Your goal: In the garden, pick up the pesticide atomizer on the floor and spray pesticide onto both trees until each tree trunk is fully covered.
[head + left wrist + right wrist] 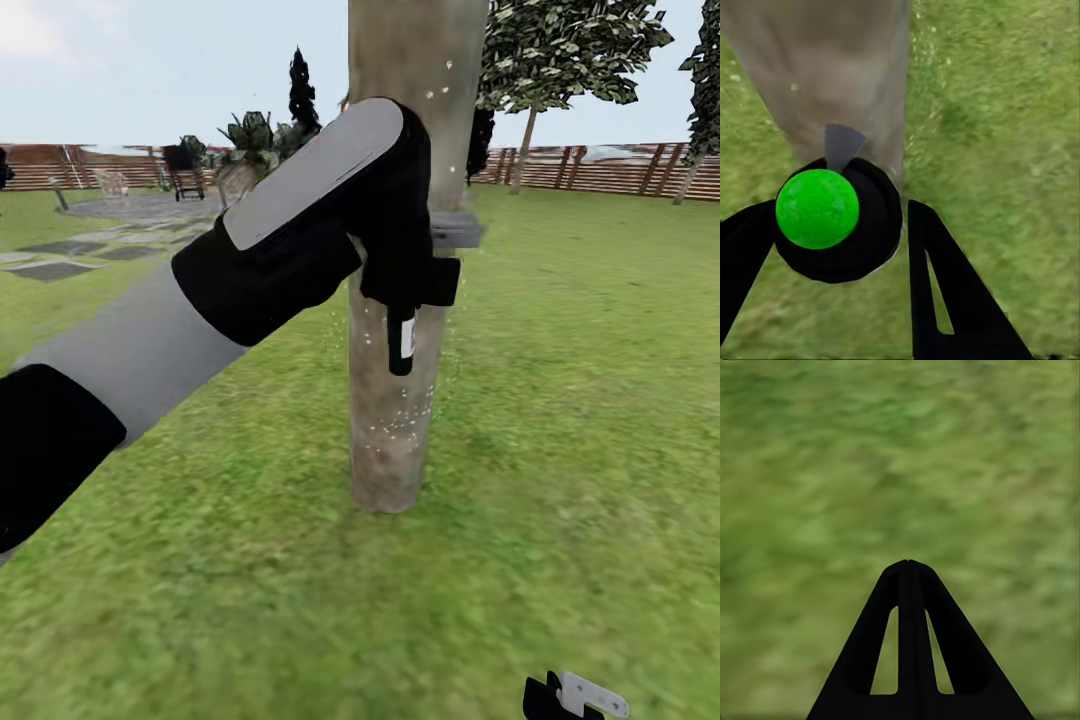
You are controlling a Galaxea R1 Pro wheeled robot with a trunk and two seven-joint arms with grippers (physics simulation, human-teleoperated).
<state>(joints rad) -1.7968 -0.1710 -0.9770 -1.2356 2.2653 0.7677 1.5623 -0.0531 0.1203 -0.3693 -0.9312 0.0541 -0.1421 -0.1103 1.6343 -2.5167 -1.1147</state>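
Observation:
A thick grey-brown tree trunk (392, 450) stands straight ahead on the lawn. My left arm reaches across to it, and my left gripper (418, 283) is right against the trunk, shut on the pesticide atomizer (401, 343), a small black bottle with a white patch that hangs below the hand. In the left wrist view the atomizer (862, 247) is a black round body with a green cap between the two black fingers (945, 300), its grey nozzle toward the trunk (832, 67). White pesticide specks (402, 424) dot the lower trunk. My right gripper (577, 697) is low at the right, and in its own wrist view it (907, 564) is shut over grass.
Green lawn (560, 420) lies all around the trunk. A brown slatted fence (600, 168) runs along the back. Paving slabs (60, 262) and a potted plant (248, 150) lie at the far left. A leafy tree (560, 50) stands behind at the right.

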